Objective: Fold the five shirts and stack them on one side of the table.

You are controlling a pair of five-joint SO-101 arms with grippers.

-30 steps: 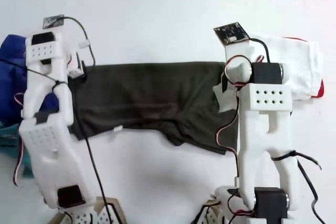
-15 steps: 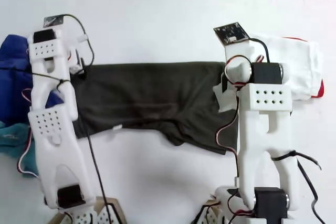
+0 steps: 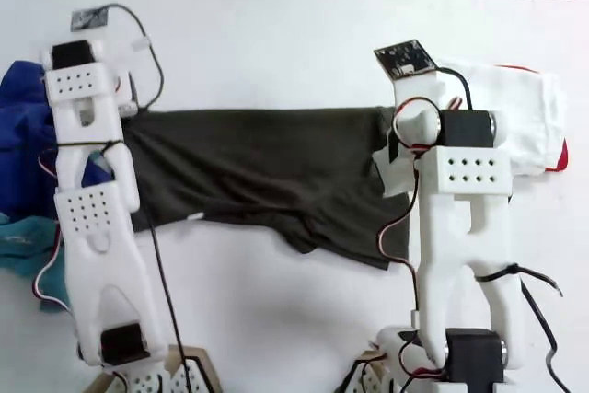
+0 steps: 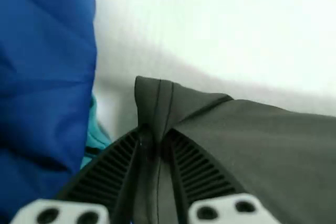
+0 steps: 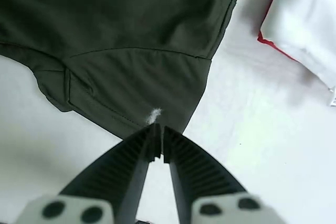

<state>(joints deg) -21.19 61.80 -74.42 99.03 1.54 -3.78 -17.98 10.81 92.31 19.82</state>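
A dark olive shirt (image 3: 258, 172) lies stretched across the middle of the white table (image 3: 276, 34). My left gripper (image 3: 129, 115) is at the shirt's left end, shut on a bunched fold of its edge (image 4: 157, 103). My right gripper (image 5: 159, 129) is at the shirt's right end, fingers shut with the tips on the hem (image 5: 131, 35); in the high view the arm (image 3: 460, 172) covers it. A blue shirt (image 3: 23, 117) and a teal one (image 3: 23, 241) lie crumpled at the left edge.
A folded white shirt (image 3: 520, 117) rests on a red one (image 3: 561, 158) at the right, just beyond the right arm. The blue shirt (image 4: 42, 77) lies close beside the left gripper. Bare table runs along the far side and in front between the arm bases.
My left arm has swung away from the base and slightly left with the shirt's edge, pulling the dark shirt straighter. The right arm has kept still.
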